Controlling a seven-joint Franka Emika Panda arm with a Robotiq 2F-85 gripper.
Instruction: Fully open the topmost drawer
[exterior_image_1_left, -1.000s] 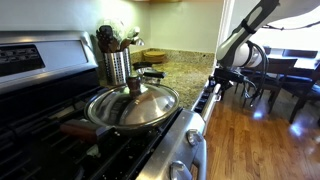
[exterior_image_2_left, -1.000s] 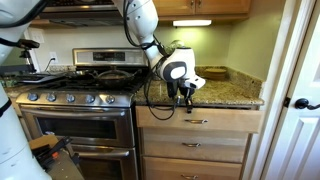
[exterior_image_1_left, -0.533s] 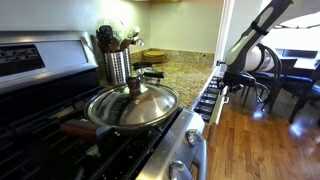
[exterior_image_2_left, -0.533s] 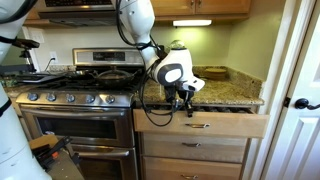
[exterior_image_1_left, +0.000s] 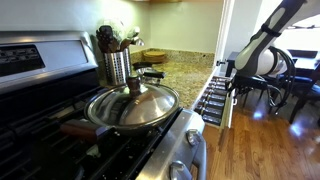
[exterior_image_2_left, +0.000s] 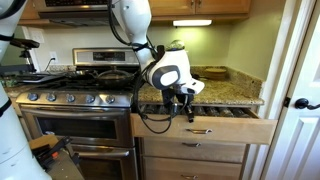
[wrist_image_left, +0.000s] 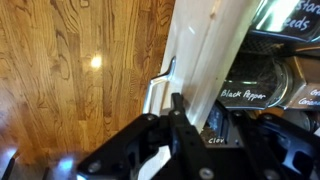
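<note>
Drawer (exterior_image_2_left: 205, 128) full of jars (wrist_image_left: 255, 95) will feel heavy but slide straight, we think, so our gripper (wrist_image_left: 165, 112) is closed on the hard wooden drawer front between its fingers.

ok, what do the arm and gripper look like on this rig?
White arm with rounded, glossy segments; a loose black cable loops under the wrist. The gripper is black, with angular linkage bars and slim jaws, below a white-and-black round wrist housing.
</note>
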